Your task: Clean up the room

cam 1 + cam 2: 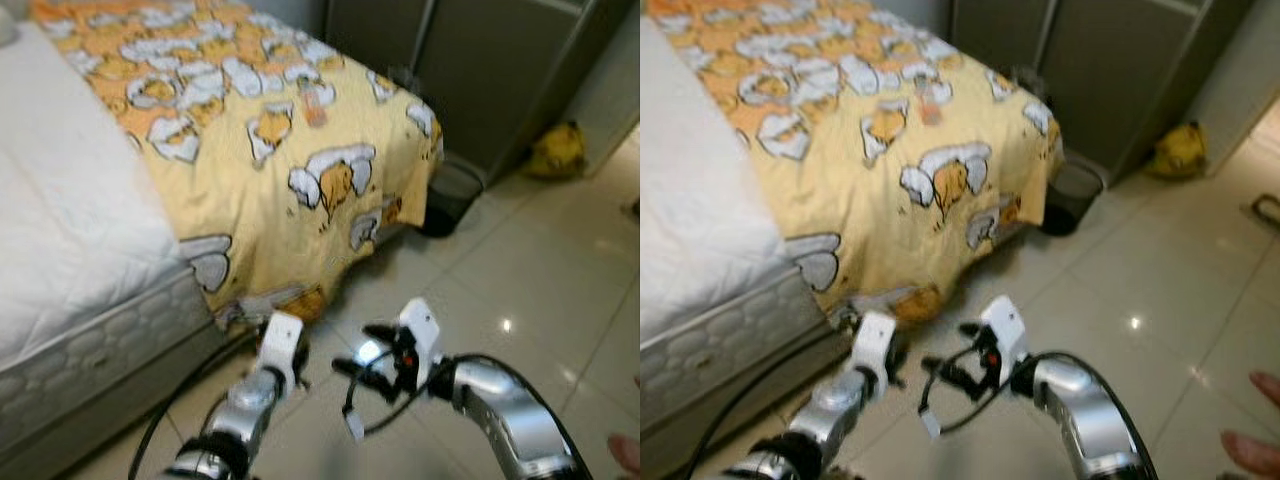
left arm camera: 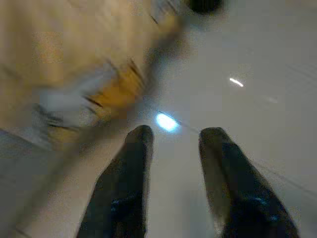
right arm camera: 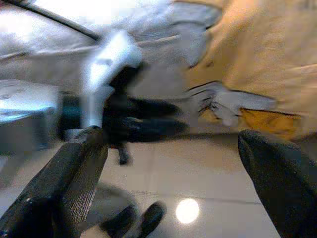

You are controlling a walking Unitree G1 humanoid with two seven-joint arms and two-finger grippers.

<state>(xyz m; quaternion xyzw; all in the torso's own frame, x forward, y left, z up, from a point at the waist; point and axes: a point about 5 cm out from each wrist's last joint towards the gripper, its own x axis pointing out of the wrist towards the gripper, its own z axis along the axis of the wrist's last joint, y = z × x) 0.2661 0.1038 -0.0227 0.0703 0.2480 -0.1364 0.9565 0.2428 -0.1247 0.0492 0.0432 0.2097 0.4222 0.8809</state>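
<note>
Two silver arms reach forward low over the pale tiled floor (image 1: pixel 520 270), just off the near corner of a bed. The left gripper (image 2: pixel 171 136) hangs above the tiles beside the hanging edge of a yellow cartoon-print blanket (image 1: pixel 260 140); its two black fingers stand a little apart with nothing between them. The right gripper (image 3: pixel 173 163) is to the right of it, pointing left toward the other arm, its fingers (image 3: pixel 69 183) spread wide and empty, with the left gripper seen between them against the blanket's edge. A black cable loops near the right wrist.

The blanket covers the far half of the bed and drapes down over its corner toward the floor. To the left, the white quilted mattress (image 1: pixel 70 210) lies bare. A dark cable (image 1: pixel 170 410) arcs back from the left gripper alongside its arm.

Beyond the bed's far corner a black wastebasket (image 1: pixel 450 195) stands on the floor, just in front of a grey wardrobe (image 1: pixel 480 70). Farther right, a yellow soft toy (image 1: pixel 557 150) lies on the floor against the wardrobe's corner. At the near right edge a person's toes (image 1: pixel 1250 450) show on the tiles.
</note>
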